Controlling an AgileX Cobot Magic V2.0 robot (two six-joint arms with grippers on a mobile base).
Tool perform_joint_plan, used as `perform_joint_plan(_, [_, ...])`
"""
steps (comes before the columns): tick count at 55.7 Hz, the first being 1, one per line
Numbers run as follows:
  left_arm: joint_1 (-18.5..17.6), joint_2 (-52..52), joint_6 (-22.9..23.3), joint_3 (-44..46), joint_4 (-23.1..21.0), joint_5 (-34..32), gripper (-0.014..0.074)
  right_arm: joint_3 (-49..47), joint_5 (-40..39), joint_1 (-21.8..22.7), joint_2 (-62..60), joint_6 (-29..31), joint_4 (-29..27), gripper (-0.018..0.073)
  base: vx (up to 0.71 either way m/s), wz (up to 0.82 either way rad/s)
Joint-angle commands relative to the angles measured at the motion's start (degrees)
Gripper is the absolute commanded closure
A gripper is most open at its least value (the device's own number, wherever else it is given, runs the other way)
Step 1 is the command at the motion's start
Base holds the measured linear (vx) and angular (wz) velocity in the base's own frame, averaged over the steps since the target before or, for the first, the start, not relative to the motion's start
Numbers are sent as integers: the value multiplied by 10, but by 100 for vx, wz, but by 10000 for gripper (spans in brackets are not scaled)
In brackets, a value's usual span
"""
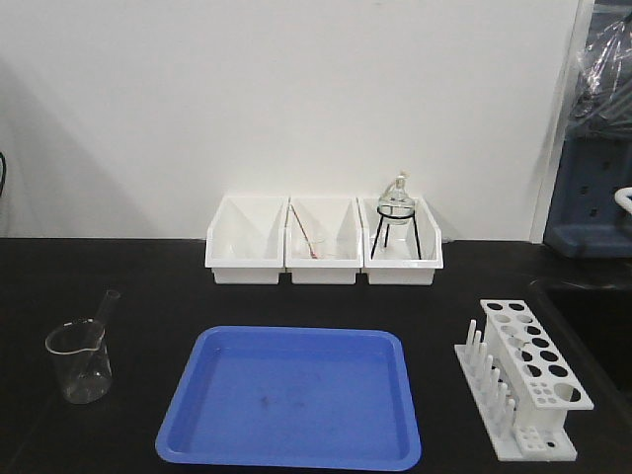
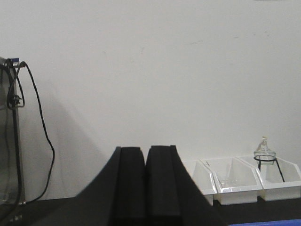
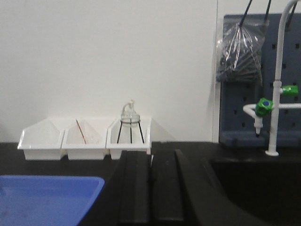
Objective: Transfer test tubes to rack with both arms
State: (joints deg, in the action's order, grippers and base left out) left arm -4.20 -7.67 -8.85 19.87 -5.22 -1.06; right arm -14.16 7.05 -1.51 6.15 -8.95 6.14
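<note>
Test tube of slender clear glass point(image 1: 107, 308) is found at the near left of the black desk point(image 1: 148, 267). It is propped in a squat clear glass beaker point(image 1: 79, 363), with its round end down in the beaker and its open end leaned over the rim, up and toward the far right. Its long axis is therefore steep but tilted, not upright. Neither wrist view shows it, so its bearing from the jaws can only be judged: it is taken to lie low and nearer to the left arm.

The jaws of the left arm are seen pressed together with only a thin seam between them. Nothing is held, and they are aimed at the far wall. Bare desk is seen round the beaker, so room for an approach from above is judged ample. The glass is judged slippery.

A shallow blue plastic tray point(image 1: 296, 459) is set at the near middle. Three white rectangular bins point(image 1: 247, 259) are lined along the far edge; a thin reddish rod point(image 1: 304, 235) is leaned in the middle one, and a small glass flask on a black wire stand point(image 1: 398, 202) is set in the right one.

The jaws of the right arm are likewise closed on nothing. The white plastic rack point(image 1: 538, 395) is placed at the near right, well apart from the tube, and all its holes are seen empty. A dark sink point(image 3: 254, 188) lies further right.
</note>
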Motion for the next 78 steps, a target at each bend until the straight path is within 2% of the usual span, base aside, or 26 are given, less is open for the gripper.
perform_joint_plan(1, [0, -60, -24, 56, -2, -1, 603, -66, 27, -1, 57, 3, 15, 568, 0, 0])
perform_joint_plan(15, [0, -184, -26, 60, -3, 11, 597, -93, 11, -1, 172, 3, 88, 554, 0, 0])
perform_joint_plan(26, [0, -249, -26, 62, -3, -4, 538, -93, -27, -1, 237, -17, 81, 456, 0, 0])
perform_joint_plan(33, [0, -276, -26, 61, -3, -37, 433, -93, -34, -1, 274, -27, 82, 309, 0, 0])
perform_joint_plan(41, [0, -307, -26, 61, -3, -72, 262, -93, -51, -1, 314, -27, 82, 104, 0, 0])
perform_joint_plan(49, [0, -351, -26, 61, -8, -99, 101, -93, -89, -1, 345, -27, 82, -2, 0, 0])
perform_joint_plan(56, [0, -415, -28, 62, -7, -167, 15, -93, -124, -1, 365, -32, 82, -13, 0, 0])
perform_joint_plan(62, [0, -488, -53, 82, -7, -225, 4, -93, -138, -1, 375, -32, 82, -13, 0, 0])
perform_joint_plan(68, [0, -569, -94, 132, -7, -222, 4, -93, -141, -1, 378, -32, 82, -13, 0, 0])
perform_joint_plan(78, [0, -705, -121, 234, 5, -225, 4, -93, -141, -1, 379, -32, 82, -13, 0, 0])
